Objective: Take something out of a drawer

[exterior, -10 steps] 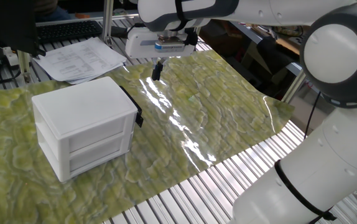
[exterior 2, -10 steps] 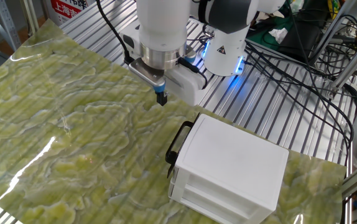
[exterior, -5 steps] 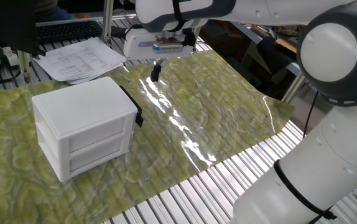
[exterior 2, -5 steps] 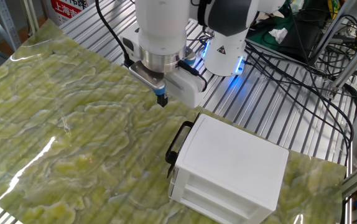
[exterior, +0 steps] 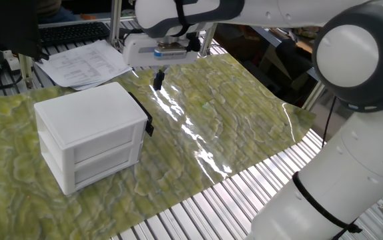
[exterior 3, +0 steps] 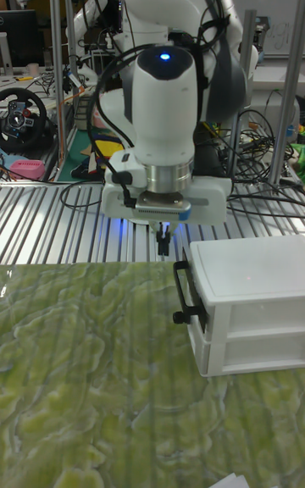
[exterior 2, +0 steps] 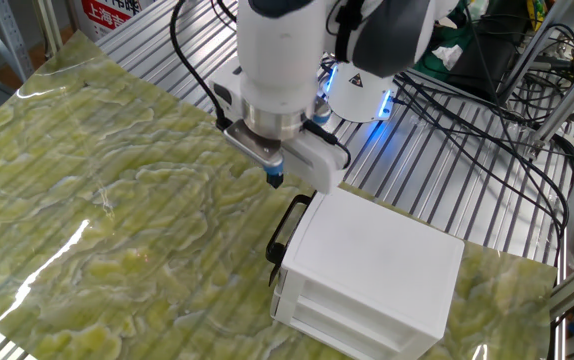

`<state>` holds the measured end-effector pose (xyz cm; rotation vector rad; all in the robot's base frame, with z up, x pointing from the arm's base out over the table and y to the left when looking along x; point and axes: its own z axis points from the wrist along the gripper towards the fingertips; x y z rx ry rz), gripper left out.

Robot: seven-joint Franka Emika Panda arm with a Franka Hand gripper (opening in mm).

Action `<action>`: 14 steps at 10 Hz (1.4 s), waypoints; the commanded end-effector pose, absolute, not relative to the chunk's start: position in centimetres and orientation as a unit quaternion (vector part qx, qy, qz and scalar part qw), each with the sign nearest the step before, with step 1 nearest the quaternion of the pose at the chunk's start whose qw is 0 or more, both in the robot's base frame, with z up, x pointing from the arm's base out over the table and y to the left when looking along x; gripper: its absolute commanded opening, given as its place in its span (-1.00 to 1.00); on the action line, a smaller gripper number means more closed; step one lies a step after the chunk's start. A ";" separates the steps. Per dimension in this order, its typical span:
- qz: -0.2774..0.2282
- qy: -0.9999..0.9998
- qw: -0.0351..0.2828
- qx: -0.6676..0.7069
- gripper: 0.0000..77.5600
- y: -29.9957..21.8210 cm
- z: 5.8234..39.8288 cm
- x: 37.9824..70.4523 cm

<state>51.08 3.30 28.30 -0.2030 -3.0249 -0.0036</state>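
The tool (exterior: 158, 79) hangs above the surface (exterior: 245, 127), which is draped in a glossy green-patterned sheet (exterior 2: 87, 230). Its two dark fingers (exterior 2: 274, 177) point straight down, pressed together or nearly so, with nothing between them. In the tall fixed view it sits at about 11 o'clock from the black handle (exterior 3: 180, 293), higher than the handle and not touching it. The white two-drawer box (exterior: 91, 133) stands on the sheet with the upper drawer (exterior 3: 254, 306) and lower drawer (exterior 3: 258, 351) both pushed in. The wooden block cannot be seen in any view. Printed papers (exterior: 85, 63) lie at 12 o'clock from the box in one fixed view.
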 end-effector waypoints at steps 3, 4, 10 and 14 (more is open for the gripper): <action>-0.003 -0.997 0.054 -0.062 -1.00 5.1 26.6 52.5; -0.003 -0.997 0.054 -0.062 -1.00 5.5 26.2 52.8; 0.000 -0.997 0.054 -0.055 -1.00 6.1 25.2 53.4; 0.000 -0.997 0.055 -0.049 1.00 6.1 25.2 53.5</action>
